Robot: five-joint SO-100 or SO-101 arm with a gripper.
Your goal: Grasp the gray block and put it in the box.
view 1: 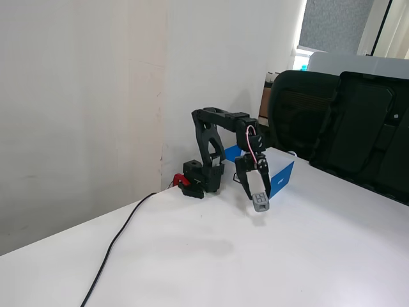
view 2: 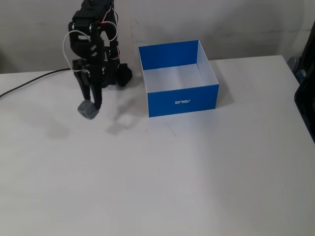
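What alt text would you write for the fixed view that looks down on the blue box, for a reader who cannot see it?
A black robot arm holds a small gray block in its jaws above a white table. To the right stands an open blue box, white inside and empty.

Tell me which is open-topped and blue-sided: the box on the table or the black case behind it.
The box: blue walls, white inside, no lid. The black case behind the table is dark all over.
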